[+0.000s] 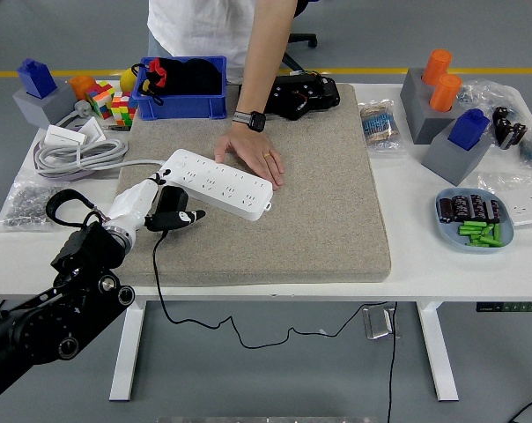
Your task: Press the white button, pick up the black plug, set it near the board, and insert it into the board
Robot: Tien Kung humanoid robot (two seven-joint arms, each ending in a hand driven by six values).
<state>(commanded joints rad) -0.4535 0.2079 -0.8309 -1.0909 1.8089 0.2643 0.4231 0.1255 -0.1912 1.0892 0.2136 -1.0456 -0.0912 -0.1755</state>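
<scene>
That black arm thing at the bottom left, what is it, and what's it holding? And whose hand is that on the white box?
That black arm belongs to a robot. The picture comes from a camera up at the robot's head, looking down over a white table. Its left robot hand is white with five fingers, and it is gripping a black plug whose cable hangs down off the table's near edge. Right beside the plug lies a long white power strip on a grey mat. A person stands across the table, and the person's hand rests flat at the strip's far edge. Around the mat are a blue bin, colourful puzzle cubes and a plate of small parts. The robot's other arm isn't in the picture.
</scene>
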